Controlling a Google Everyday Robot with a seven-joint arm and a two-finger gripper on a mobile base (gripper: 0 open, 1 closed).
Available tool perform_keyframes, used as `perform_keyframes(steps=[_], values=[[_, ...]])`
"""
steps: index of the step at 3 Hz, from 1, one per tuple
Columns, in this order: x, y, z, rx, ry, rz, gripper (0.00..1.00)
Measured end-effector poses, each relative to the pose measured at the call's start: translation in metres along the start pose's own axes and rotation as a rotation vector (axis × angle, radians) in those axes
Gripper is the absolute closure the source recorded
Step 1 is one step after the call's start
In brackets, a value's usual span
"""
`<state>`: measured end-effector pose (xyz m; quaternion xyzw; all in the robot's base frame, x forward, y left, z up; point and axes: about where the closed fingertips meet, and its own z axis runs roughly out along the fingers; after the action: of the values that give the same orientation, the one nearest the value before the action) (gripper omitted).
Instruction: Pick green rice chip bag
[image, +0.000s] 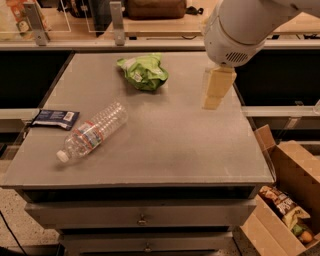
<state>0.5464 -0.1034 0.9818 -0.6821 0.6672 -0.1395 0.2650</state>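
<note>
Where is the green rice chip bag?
The green rice chip bag lies far-centre on the table, beyond the water bottle; the gripper hangs right of it.

pincer (212, 98) over the table's (165, 135) right side, its arm (240, 25) and the cardboard box (295, 165) partly out of frame
</note>
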Motion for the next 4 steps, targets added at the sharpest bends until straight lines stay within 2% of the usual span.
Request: perform_keyframes(steps=[1,2,4], values=[[0.000,0.000,0.000,0.000,0.000,0.000,0.00],[-0.006,-0.011,0.011,0.004,0.025,0.008,0.00],[-0.002,-0.061,0.062,0.069,0.092,0.081,0.00]])
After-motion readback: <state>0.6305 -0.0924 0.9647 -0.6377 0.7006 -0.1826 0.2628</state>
